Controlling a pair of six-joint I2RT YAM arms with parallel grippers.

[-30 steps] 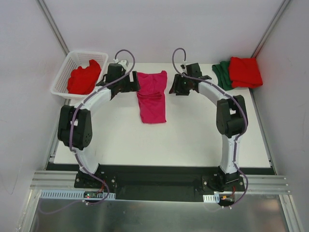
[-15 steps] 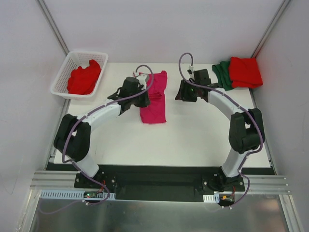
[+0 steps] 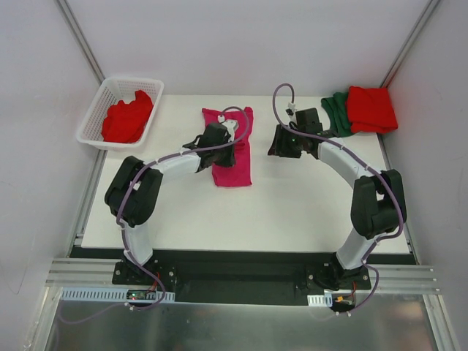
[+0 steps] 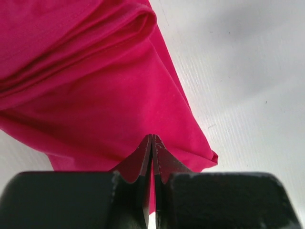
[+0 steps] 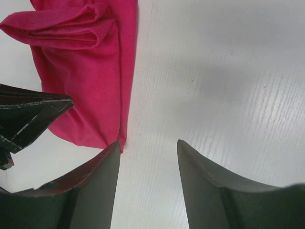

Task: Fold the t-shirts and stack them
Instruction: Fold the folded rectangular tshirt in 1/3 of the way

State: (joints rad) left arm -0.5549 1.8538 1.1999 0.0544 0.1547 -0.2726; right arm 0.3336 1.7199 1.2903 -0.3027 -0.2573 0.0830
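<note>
Fingers [image 4: 138,162] of our left claw [image 4: 151,139] are pressed tight together, closed, with their tips just above the pink shirt [image 4: 95,71]. We see no cloth pinched between them. Our right claw [image 5: 147,148] is open, its two fingers spread over the bare desk [image 5: 214,71], and one fingertip sits just beside a corner of the same shirt.

From above, we see the pink shirt lying as a long folded strip near the middle of the desk, toward the back. The left claw is over the strip's left side, and the right claw is just to its right, off the cloth.

Further out, at the back left corner, a white basket [image 3: 93,111] holds a crumpled red shirt [image 3: 126,118]. At the back right corner, well apart from both claws, a folded red shirt [image 3: 371,108] lies on top of a green shirt [image 3: 336,113], whose edge shows on the left.
</note>
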